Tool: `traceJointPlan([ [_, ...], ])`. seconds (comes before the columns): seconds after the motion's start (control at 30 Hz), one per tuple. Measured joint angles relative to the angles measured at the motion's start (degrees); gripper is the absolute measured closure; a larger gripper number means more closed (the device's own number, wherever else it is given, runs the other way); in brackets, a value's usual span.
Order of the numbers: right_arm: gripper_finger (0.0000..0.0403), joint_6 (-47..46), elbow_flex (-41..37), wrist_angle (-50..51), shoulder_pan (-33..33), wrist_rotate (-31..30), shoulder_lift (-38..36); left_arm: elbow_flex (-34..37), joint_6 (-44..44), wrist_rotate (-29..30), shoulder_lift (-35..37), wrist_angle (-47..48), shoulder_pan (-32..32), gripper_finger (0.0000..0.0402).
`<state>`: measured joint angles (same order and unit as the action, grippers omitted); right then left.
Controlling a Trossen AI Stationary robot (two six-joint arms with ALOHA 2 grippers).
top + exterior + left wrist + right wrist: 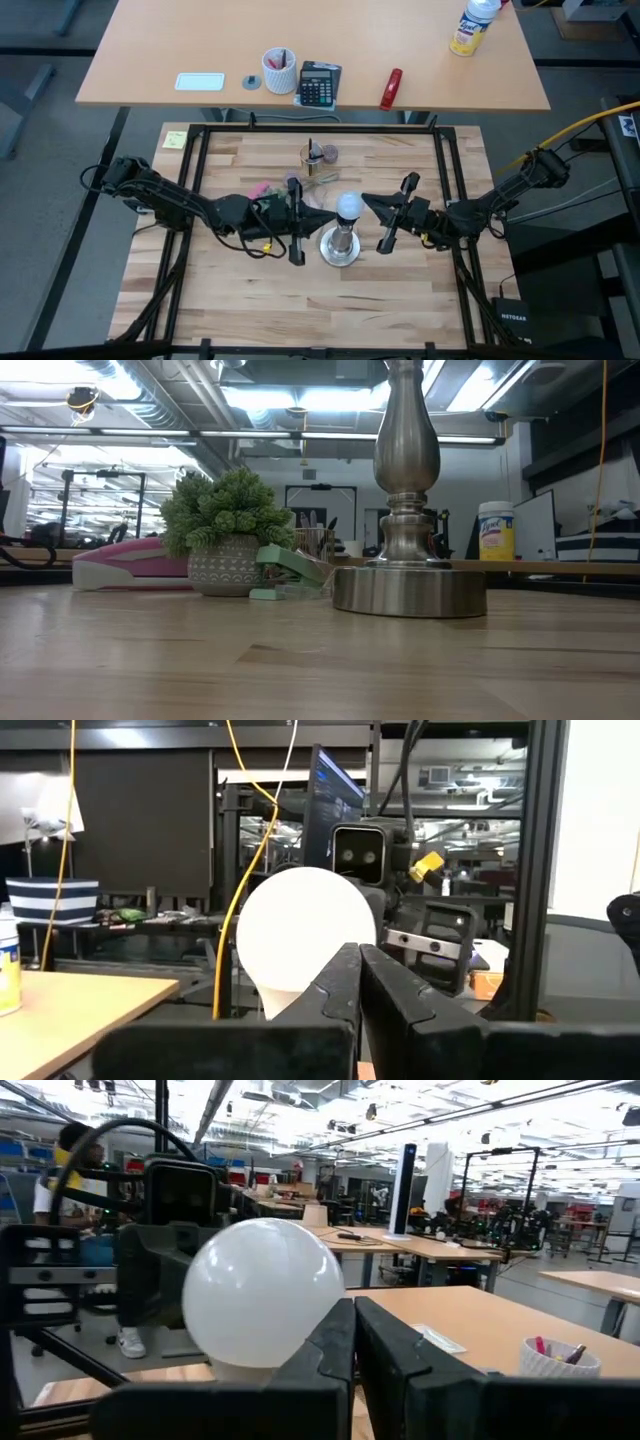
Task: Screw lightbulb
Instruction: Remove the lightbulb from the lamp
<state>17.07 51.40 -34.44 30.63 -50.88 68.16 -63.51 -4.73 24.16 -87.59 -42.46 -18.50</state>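
The frosted white globe lightbulb (347, 207) stands on top of the silver round-based stand (340, 247), which is at the table's middle. In the low view only the stand (408, 575) shows; the bulb is above the picture. My left gripper (328, 214) is shut and level, with its tips just left of the bulb (300, 935). My right gripper (366, 201) is shut and level, with its tips just right of the bulb (262, 1292). My left gripper points its shut fingertips (350, 965) level from the table's left at the globe's lower side; I cannot tell whether they touch it. My right gripper points its shut fingertips (345, 1320) level from the table's right at the globe's lower side; I cannot tell whether they touch.
A small potted plant (228, 530), a pink stapler (130, 565) and a green stapler (290, 565) lie behind the stand toward the far edge. A black frame (320, 130) rings the table. A desk beyond it holds a calculator (319, 84) and a wipes can (474, 25).
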Motion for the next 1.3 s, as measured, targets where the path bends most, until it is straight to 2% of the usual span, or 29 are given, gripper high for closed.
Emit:
traceJointPlan([
  [0.23, 0.0386, 2.89, -0.04, 0.02, 0.20, -1.48, -1.22, 0.00, -3.17, 0.23, 0.00, -3.05, -1.07, 0.0400],
  [0.63, 0.0386, 4.47, -0.04, -0.35, 5.85, -1.57, -4.09, 0.00, -6.51, 0.66, 0.00, -7.93, -1.24, 0.0400],
  [0.83, 0.0386, 4.21, -0.04, -0.46, 8.14, 2.76, -4.15, 0.00, -7.16, 1.43, 0.00, -10.25, 0.82, 0.0400],
  [0.97, 0.0386, 3.26, -0.04, -0.52, 7.98, 6.83, -3.04, 0.00, -5.46, 3.69, 0.00, -9.26, 2.84, 0.0400],
  [1.3, 0.0386, 2.70, -0.04, -0.24, 5.78, 6.45, -2.29, 0.00, 1.34, 2.87, 0.00, -1.07, 5.54, 0.0400],
])
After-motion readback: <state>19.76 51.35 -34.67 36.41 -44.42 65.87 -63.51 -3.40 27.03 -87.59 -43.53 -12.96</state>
